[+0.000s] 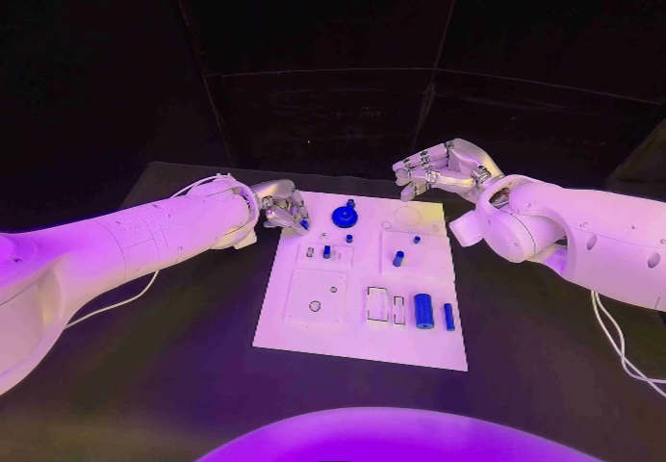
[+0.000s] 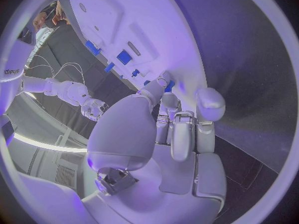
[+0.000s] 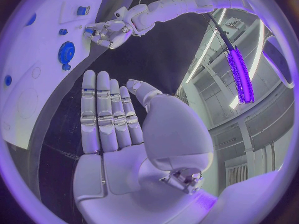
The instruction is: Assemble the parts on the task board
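I am looking down at a black table [image 1: 166, 385], matte and dark. In its middle is lying the task board [image 1: 333, 332], a flat white rectangular plate with shallow cut-out recesses. My left hand [image 1: 285, 207], silver and smooth, is reaching in at the board's upper left corner, pinching a small blue part [image 2: 169, 86] between its fingertips [image 2: 163, 79]. My right hand [image 1: 442, 166] is hovering above the board's upper right corner, fingers slightly curled and close together, grasping nothing.

Judging progress: some pieces seem seated, a round toothed blue gear [image 1: 345, 217] near the top centre and small blue pegs [image 1: 397, 257] mid-board. Two blue cylinders [image 1: 423, 310] are lying loose at the lower right, and several recesses are staying unfilled, so much is left.
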You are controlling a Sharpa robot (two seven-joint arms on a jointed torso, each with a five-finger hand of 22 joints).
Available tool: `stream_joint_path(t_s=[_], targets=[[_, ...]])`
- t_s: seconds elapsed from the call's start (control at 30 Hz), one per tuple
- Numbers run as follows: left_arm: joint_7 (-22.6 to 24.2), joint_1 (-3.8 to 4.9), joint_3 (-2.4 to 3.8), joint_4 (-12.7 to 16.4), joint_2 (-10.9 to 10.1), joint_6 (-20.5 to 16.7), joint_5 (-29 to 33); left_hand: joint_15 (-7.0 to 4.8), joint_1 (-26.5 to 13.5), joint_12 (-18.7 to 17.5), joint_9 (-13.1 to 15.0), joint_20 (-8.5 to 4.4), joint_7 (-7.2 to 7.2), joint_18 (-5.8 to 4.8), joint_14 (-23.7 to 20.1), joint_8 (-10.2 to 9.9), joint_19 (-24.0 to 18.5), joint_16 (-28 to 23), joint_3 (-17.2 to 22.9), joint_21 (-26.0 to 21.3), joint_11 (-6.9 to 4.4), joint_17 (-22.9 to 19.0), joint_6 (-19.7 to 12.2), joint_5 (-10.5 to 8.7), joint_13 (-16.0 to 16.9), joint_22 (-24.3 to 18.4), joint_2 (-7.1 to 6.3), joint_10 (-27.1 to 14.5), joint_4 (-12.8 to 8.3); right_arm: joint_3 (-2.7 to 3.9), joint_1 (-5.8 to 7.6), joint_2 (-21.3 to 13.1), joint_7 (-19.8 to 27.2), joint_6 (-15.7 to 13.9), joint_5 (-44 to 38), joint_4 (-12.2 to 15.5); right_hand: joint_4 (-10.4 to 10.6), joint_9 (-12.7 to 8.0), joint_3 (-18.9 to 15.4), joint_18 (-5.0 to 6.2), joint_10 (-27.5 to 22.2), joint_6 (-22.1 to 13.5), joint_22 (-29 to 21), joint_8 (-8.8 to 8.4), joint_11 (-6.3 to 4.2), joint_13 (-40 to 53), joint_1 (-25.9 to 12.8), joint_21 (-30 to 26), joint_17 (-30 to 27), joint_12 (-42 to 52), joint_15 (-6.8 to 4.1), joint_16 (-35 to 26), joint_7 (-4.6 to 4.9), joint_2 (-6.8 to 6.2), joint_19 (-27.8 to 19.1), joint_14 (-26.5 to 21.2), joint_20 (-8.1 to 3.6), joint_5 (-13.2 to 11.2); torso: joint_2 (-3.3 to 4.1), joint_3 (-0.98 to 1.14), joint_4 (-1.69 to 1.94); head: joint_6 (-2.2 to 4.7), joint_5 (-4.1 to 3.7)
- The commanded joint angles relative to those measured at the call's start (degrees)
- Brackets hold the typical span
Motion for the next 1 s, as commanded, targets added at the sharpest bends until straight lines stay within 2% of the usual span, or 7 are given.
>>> stream_joint_path(t_s=[0.03,0.37,0.67,0.8,1.0], targets=[[-0.5,-0.04,-0.01,0.0,0.0,0.7,-0.2,0.14,0.4,-0.5,-0.2,0.34,0.25,-0.72,4.0,-0.4,-0.1,0.2,-0.4,-0.4,0.06,10.4,-0.5,0.01,-0.4,0.0,0.29,-0.7,-0.1,0.03,0.11,0.0,0.6,0.4,0.0,0.1,-0.1,0.0,0.4,0.66,-0.2,-0.2,-0.1,-0.29,0.35,-0.1,0.2,-0.2,-0.1,-0.1,0.20,-0.3,0.00,0.41,0.4,0.3,-0.01,0.2,-0.02,-0.02,0.06,-0.01,0.00],[-0.9,-0.06,-0.02,0.3,-0.1,1.3,-0.2,0.55,0.5,-0.9,-1.0,0.64,0.88,-0.82,4.1,-1.8,0.0,0.3,-1.4,-0.1,0.57,10.6,-2.3,0.00,-1.2,0.4,-1.50,-1.6,-1.0,0.03,0.11,-0.1,0.6,0.4,0.0,0.1,-0.1,0.0,0.4,0.66,-0.2,-0.2,-0.1,-0.29,0.35,-0.1,0.2,-0.2,-0.1,-0.1,0.20,-0.3,0.00,0.41,0.4,0.3,-0.01,0.2,0.00,-0.01,0.04,-0.07,0.06],[-0.8,-0.06,-0.02,0.6,-0.4,1.0,-0.2,0.66,0.8,-0.8,-1.3,0.75,1.01,-0.87,4.1,-2.1,0.1,0.4,-1.5,0.1,0.67,10.8,-2.5,0.00,-1.0,0.7,-1.86,-1.5,-1.4,0.03,0.11,-0.1,0.6,0.4,0.0,0.1,-0.1,0.0,0.4,0.66,-0.2,-0.2,-0.1,-0.29,0.35,-0.1,0.2,-0.2,-0.1,-0.1,0.20,-0.3,0.00,0.41,0.4,0.3,-0.01,0.2,-0.03,-0.02,0.06,-0.17,0.10],[-0.6,-0.06,-0.03,0.7,-0.5,0.8,-0.2,0.72,1.0,0.6,-1.4,0.83,1.10,-0.95,4.4,-2.3,0.3,0.6,-1.7,0.6,0.74,11.4,-2.6,0.01,1.3,1.2,-2.05,0.1,-1.7,0.03,0.11,-0.1,0.6,0.4,0.0,0.1,-0.1,0.0,0.4,0.66,-0.2,-0.2,-0.1,-0.29,0.35,-0.1,0.2,-0.2,-0.1,-0.1,0.20,-0.3,0.00,0.41,0.4,0.3,-0.01,0.2,-0.04,-0.02,0.04,-0.17,0.15],[-0.5,-0.07,-0.03,0.8,-0.6,0.7,-0.2,0.75,1.2,1.5,-1.5,0.89,1.11,-1.03,4.6,-2.4,0.5,0.8,-1.7,1.0,0.75,11.8,-2.4,0.01,2.5,1.6,-2.08,0.9,-1.9,0.03,0.11,-0.1,0.6,0.4,0.0,0.0,-0.1,0.0,0.4,0.66,-0.2,-0.2,-0.1,-0.29,0.35,-0.1,0.2,-0.2,-0.1,-0.1,0.20,-0.3,0.00,0.41,0.4,0.3,-0.01,0.2,0.00,0.00,0.01,-0.23,0.19]])
